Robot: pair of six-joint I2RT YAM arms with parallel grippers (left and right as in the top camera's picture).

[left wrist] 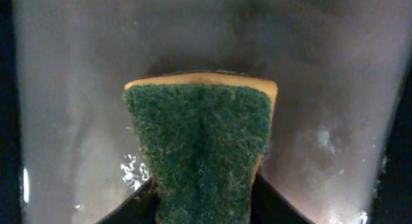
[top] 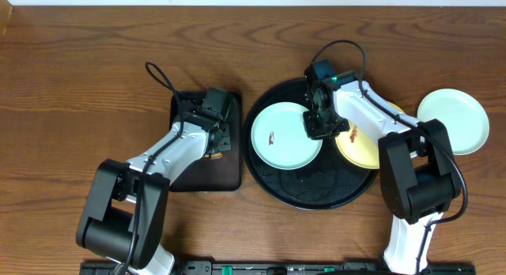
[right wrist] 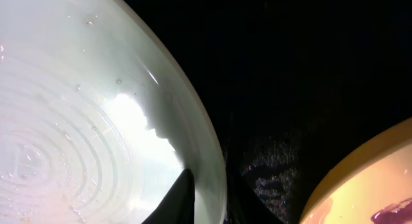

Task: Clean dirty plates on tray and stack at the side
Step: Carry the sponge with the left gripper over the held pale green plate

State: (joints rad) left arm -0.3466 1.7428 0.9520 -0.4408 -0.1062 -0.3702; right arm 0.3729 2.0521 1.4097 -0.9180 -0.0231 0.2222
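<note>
The round black tray (top: 316,192) holds a mint-blue plate (top: 281,141) with a small brown smear on its left half. A yellow plate (top: 360,148), also smeared, lies on the right half, partly under my right arm. My right gripper (top: 315,126) is shut on the mint plate's right rim. In the right wrist view one finger lies inside the mint plate's (right wrist: 77,121) rim and the other outside it, with the yellow plate (right wrist: 367,185) beside. My left gripper (top: 220,139) is shut on a green and yellow sponge (left wrist: 199,134).
A second mint-blue plate (top: 452,121) lies on the wooden table to the right of the round tray. A smaller rectangular black tray (top: 194,176) sits left of the round one, under my left gripper. The table's far edge runs along the top.
</note>
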